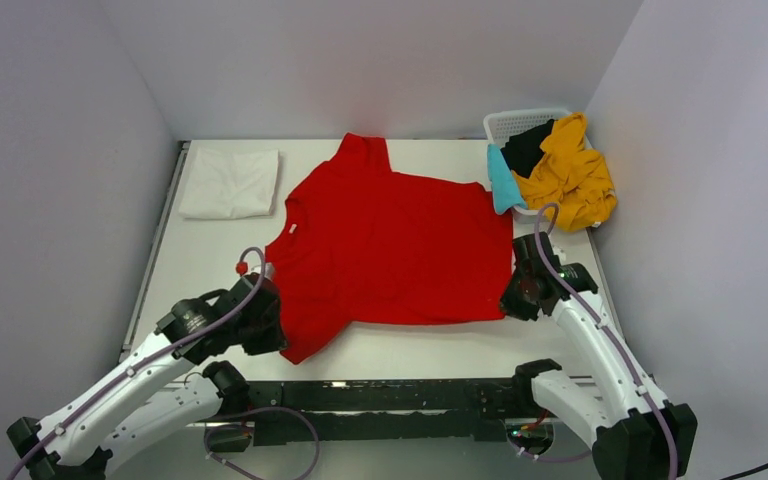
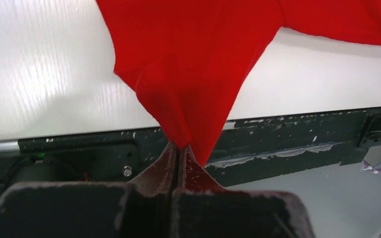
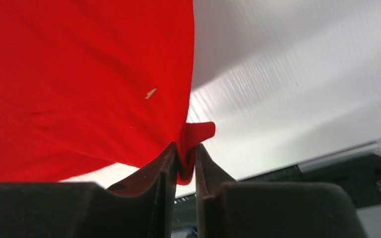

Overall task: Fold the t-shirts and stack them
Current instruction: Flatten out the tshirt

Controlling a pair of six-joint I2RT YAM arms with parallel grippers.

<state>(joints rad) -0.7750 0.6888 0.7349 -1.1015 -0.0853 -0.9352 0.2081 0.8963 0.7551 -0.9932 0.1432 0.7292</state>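
White table [image 1: 200,265], grey walls around. Left gripper [image 2: 178,148]: jaws pressed together, pinching near sleeve of red t-shirt [image 1: 390,250], lower left of top view. Right gripper [image 3: 184,151]: jaws narrow, hem corner caught between them, lower right. Shirt lies flat, up-frame from both grippers; long axis left to right, collar left, hem right. Each arm nearest to own corner. Judgement: next fold carries near edge up-frame, over body. Folded white t-shirt [image 1: 230,183] upper left; other t-shirts [image 1: 565,170] heaped in basket [image 1: 520,120], upper right.
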